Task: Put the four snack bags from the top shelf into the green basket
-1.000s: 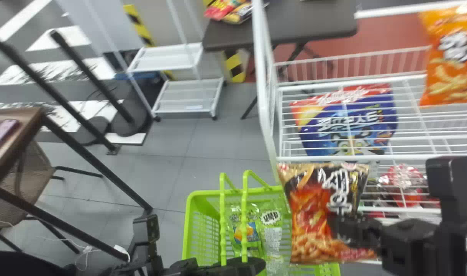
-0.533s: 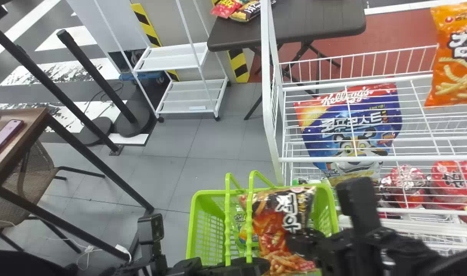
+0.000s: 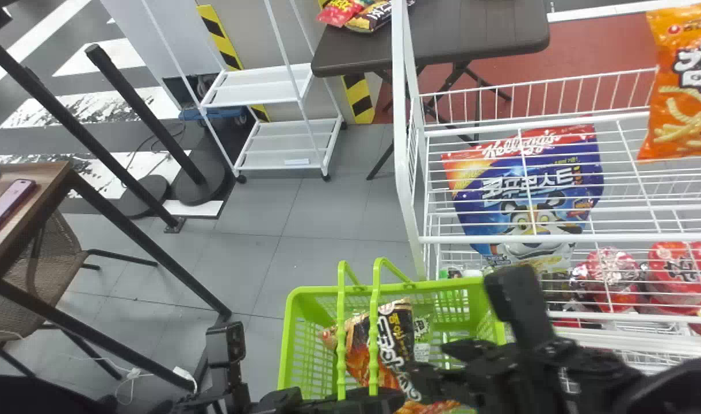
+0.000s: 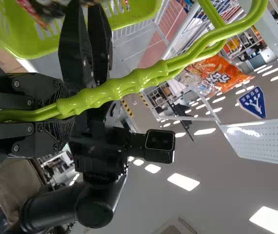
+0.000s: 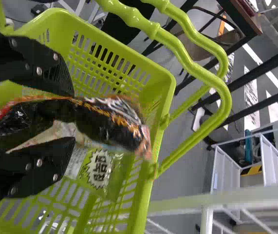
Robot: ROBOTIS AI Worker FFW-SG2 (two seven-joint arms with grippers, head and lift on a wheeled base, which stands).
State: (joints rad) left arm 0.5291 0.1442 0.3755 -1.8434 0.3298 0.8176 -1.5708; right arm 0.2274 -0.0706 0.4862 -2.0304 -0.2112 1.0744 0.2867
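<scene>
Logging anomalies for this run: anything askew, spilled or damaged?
Only one thing: the black-and-red snack bag sits slanted in the green basket, partly over a green bag, between the right end effector's spread fingers, not square with the walls. No spill or tear visible.

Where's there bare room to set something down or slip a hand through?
On the top wire shelf, left of the orange snack bag; and the floor between the green basket and the dark table leg. Crowded: inside the basket, where the black-and-orange snack bag and open right gripper overlap the green snack bag.
</scene>
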